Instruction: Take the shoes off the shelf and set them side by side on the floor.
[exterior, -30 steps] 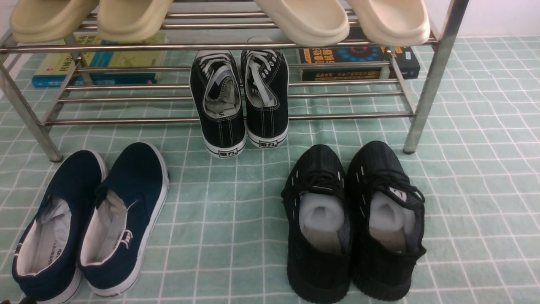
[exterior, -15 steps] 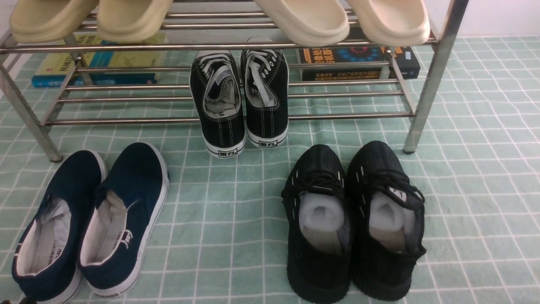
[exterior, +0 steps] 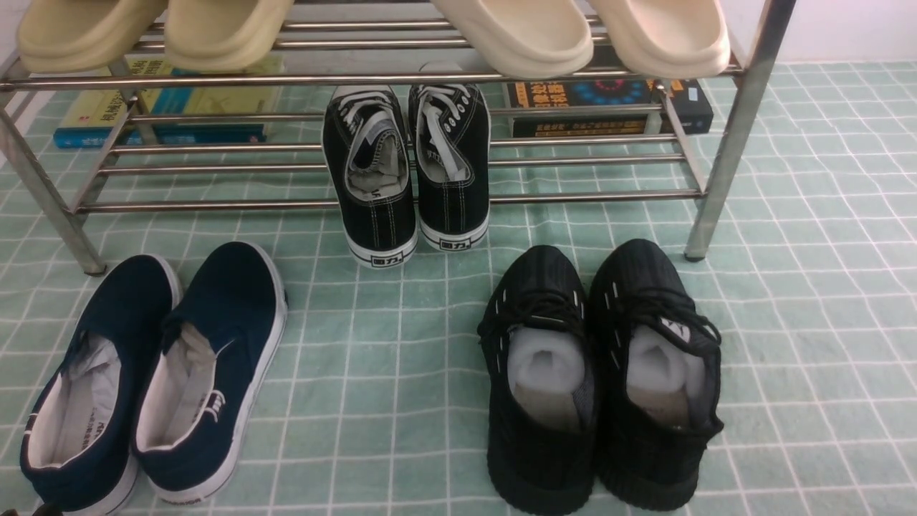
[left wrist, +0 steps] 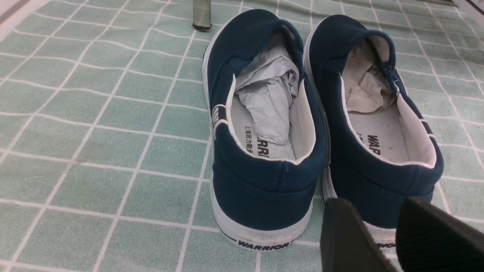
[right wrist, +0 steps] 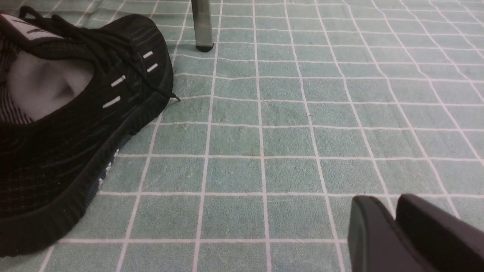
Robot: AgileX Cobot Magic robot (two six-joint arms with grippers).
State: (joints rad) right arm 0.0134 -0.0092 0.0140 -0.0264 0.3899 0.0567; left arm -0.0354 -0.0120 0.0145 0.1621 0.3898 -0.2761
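Observation:
The two black knit shoes (exterior: pixel 537 459) (exterior: pixel 652 459) stand side by side on the green gridded floor (exterior: pixel 387 358), toes toward the steel shelf (exterior: pixel 215 206), white stuffing inside. The right wrist view shows one of them (right wrist: pixel 75 124) off to the side of my right gripper (right wrist: pixel 393 206). That gripper is slightly open and empty, low over bare floor. My left gripper (left wrist: pixel 378 211) is open with a narrow gap and holds nothing, just behind the heel of a navy slip-on (left wrist: pixel 378 189). Neither gripper shows in the front view.
Navy slip-ons (exterior: pixel 208 373) sit on the floor at the left. Black canvas sneakers (exterior: pixel 372 201) rest on the shelf's lower tier, heels overhanging. Cream slippers (exterior: pixel 516 36) and yellow ones (exterior: pixel 93 29) fill the top tier. Books (exterior: pixel 609 100) lie behind. A shelf leg (right wrist: pixel 202 22) stands near the knit shoe.

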